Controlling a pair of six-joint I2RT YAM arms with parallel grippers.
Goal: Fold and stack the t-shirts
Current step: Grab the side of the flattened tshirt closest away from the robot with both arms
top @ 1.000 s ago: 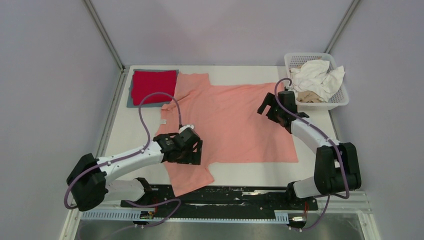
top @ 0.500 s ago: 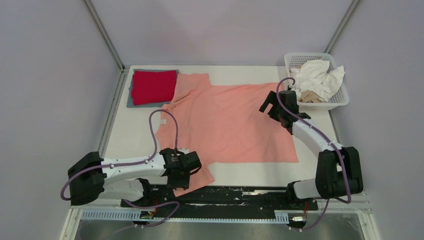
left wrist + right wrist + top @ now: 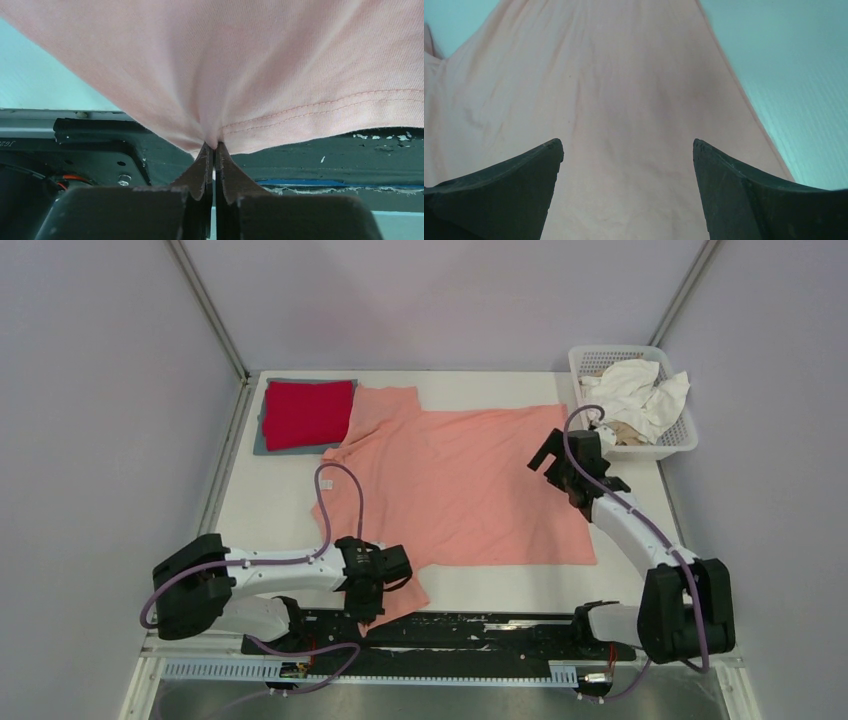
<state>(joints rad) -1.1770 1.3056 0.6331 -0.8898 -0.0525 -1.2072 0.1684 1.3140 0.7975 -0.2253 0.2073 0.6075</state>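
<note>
Left arm (image 3: 285, 570) stretches low, jaws clamping the near sleeve of the salmon-pink t-shirt (image 3: 470, 480), collar left; right arm (image 3: 625, 522) hovers, jaws wide.

1. The left gripper (image 3: 214, 150), which was over the left side of the salmon-pink t-shirt (image 3: 470, 480) a second ago, is now at the near edge of the table (image 3: 270, 510), on the near sleeve (image 3: 400, 592).
2. Its jaws, wide apart before, are now pressed together on the sleeve's hem (image 3: 320, 107), and the cloth bunches at the tips.
3. The right gripper (image 3: 556, 455) sits slightly farther right, and its arm's elbow is nearer the table's near edge.

Basket (image 3: 645, 452) just beside salmon-pink shirt (image 3: 470, 490)
</note>
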